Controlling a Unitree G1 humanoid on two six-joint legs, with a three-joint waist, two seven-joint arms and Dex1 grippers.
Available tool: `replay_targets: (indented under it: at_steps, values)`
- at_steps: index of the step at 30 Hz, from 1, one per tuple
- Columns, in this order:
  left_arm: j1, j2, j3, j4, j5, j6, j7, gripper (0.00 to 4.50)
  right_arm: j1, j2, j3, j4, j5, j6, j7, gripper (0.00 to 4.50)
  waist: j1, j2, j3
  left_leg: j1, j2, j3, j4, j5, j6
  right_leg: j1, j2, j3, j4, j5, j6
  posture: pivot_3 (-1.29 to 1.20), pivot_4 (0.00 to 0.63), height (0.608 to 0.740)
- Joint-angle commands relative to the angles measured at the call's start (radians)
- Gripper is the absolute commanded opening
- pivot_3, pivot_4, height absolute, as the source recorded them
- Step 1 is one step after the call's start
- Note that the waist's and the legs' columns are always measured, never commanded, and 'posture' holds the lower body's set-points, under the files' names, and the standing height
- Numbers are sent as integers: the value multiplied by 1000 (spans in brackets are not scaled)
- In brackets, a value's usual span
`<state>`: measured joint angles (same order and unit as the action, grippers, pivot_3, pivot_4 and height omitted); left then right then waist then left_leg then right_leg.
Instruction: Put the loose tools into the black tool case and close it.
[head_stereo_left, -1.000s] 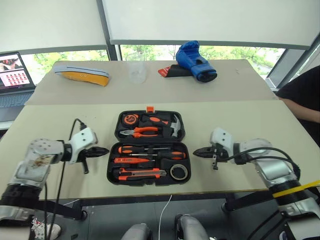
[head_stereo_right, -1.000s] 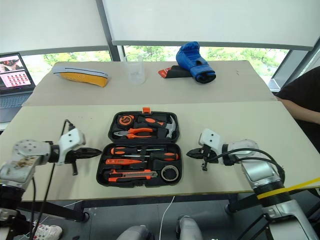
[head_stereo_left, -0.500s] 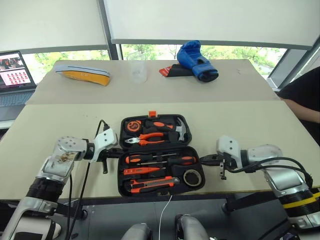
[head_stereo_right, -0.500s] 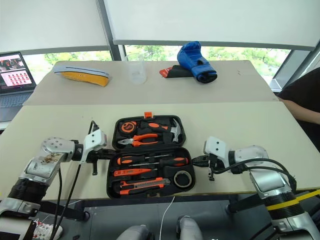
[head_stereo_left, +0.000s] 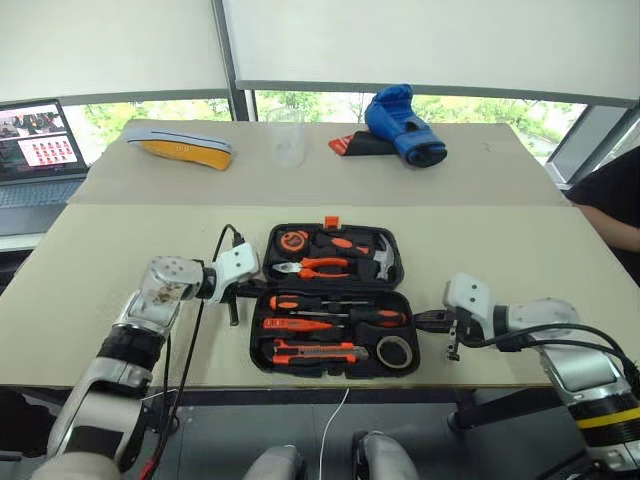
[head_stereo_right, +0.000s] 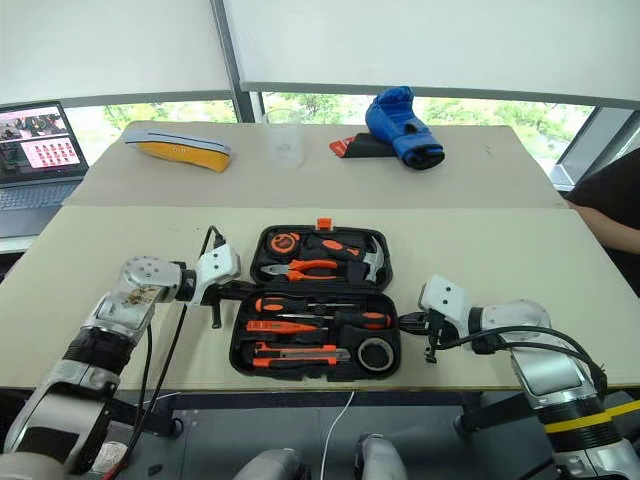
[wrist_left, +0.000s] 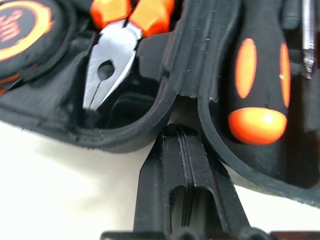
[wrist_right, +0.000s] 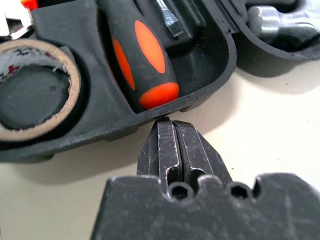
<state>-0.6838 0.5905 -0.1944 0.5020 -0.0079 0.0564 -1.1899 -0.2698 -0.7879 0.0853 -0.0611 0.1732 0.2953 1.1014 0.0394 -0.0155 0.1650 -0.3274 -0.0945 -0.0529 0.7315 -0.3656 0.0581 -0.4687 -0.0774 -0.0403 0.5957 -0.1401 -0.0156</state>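
Grippers: two. The left gripper (head_stereo_left: 262, 289) has its fingers pressed together, holding nothing, its tip at the left rim of the case where the two halves meet. The right gripper (head_stereo_left: 420, 320) likewise has its fingers together and empty, its tip at the case's right rim, just beside a screwdriver handle.
Case: one black tool case (head_stereo_left: 262, 352), lying open and flat on the near table (head_stereo_left: 120, 250), between the two grippers.
Near half of case: two orange-and-black screwdrivers (head_stereo_left: 370, 318), one slim orange screwdriver (head_stereo_left: 300, 323), one utility knife (head_stereo_left: 312, 350) along the near edge, and one tape roll (head_stereo_left: 397, 351) in the near right corner, all seated in their slots.
Far half of case: one tape measure (head_stereo_left: 293, 240), one pair of pliers (head_stereo_left: 318, 266), one hammer (head_stereo_left: 378, 256); one small orange latch (head_stereo_left: 331, 221) on the far rim.
Far table: one yellow-and-grey object (head_stereo_left: 180, 146) to the left, one clear cup (head_stereo_left: 287, 142) in the middle, one blue boxing glove (head_stereo_left: 402, 124) to the right, resting on a dark and red item.
Left edge: one open laptop (head_stereo_left: 38, 135).
Right edge: one person's dark sleeve (head_stereo_left: 610, 185).
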Motion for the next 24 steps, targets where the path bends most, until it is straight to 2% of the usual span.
replay_targets:
  at_steps: [1,8,11,17,24]
  values:
    - [-16,13,22,-32,-31,-29,-24,0,-20,12,-6,-64,30,-4,2,33,-3,0,0,0,0,0,0,0,0,0,0,0,0,0,0,0,150,731]
    - [138,181,71,-184,-76,47,-117,0,-13,-6,-21,-65,36,-5,15,33,-39,0,0,-4,1,0,-1,0,0,-7,1,0,0,0,-1,0,150,731]
    - [210,231,97,-299,-152,146,-168,0,-10,-9,-25,-73,48,3,23,33,-41,0,0,-4,1,0,-1,0,0,-6,1,0,0,0,0,0,150,731]
    - [265,216,84,-455,-211,261,-155,0,-25,-6,-12,-60,47,-3,20,33,-34,0,0,-4,1,0,-1,0,0,-6,1,0,0,1,-1,0,150,731]
    - [262,208,85,-405,-154,224,-89,0,-42,-47,-48,-44,50,40,7,33,-28,0,0,-4,0,0,-1,0,0,-6,1,0,0,1,-2,0,150,731]
